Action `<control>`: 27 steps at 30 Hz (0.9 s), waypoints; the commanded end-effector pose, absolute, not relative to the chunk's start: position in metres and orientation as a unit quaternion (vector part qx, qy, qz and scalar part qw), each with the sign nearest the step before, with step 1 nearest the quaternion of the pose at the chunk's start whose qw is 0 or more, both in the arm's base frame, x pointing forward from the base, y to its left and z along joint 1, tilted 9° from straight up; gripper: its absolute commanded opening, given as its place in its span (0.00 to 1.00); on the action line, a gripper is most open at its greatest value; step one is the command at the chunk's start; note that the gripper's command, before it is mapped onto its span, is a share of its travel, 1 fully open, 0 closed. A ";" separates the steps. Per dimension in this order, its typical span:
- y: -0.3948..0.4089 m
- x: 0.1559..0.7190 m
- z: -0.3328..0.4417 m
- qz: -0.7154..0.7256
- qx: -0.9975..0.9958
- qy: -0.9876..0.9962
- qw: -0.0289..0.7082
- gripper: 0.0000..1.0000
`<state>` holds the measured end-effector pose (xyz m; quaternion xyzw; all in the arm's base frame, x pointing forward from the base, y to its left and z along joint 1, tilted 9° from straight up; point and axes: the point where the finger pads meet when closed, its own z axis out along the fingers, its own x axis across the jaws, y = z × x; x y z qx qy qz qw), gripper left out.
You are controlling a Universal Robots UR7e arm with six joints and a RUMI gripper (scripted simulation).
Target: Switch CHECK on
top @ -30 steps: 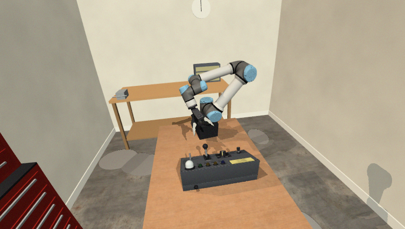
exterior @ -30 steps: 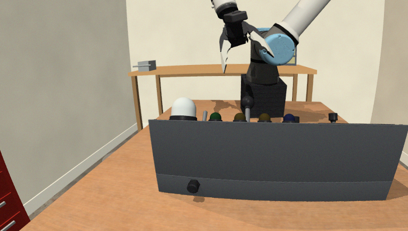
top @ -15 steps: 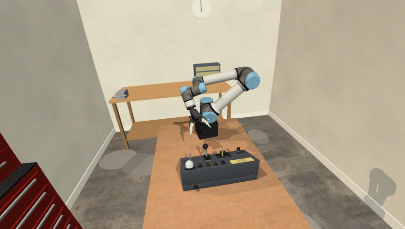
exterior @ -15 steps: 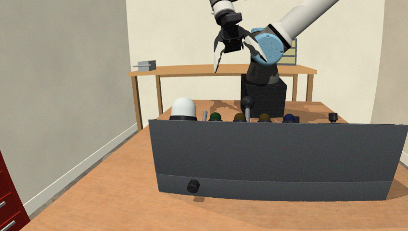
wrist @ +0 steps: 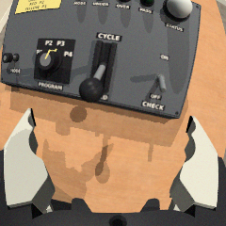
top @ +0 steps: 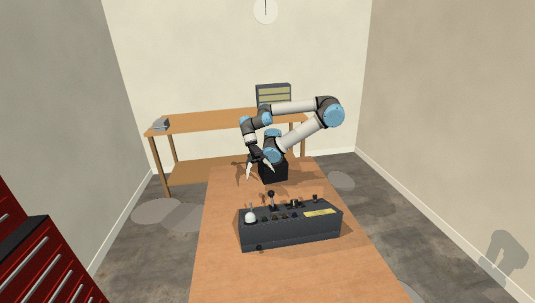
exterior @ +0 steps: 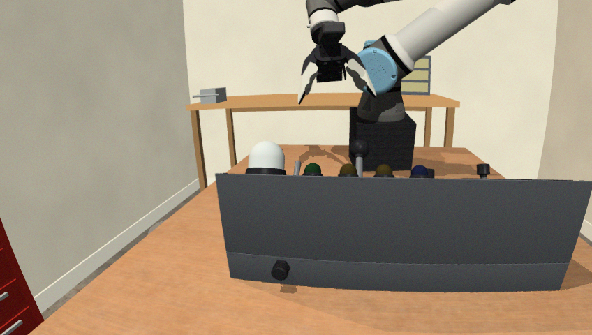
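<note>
A dark grey box-shaped console with a yellow rectangular label and white dome sits on an orange-brown wooden table.

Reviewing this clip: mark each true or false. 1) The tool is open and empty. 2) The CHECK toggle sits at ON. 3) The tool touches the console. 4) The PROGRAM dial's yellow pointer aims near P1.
1) True: the two-jaw tool is wide open, holding nothing.
2) False: the small grey CHECK toggle leans toward OFF.
3) False: it hangs above the wooden table, short of the dark grey console.
4) True: the black PROGRAM dial reads about P1.
</note>
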<state>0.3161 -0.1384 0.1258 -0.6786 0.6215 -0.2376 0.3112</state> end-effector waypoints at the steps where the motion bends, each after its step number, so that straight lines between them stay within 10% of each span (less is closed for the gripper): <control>1: -0.148 0.317 0.124 -0.271 -0.673 0.615 0.309 1.00; 27: -0.161 0.316 0.123 -0.301 -0.667 0.612 0.299 1.00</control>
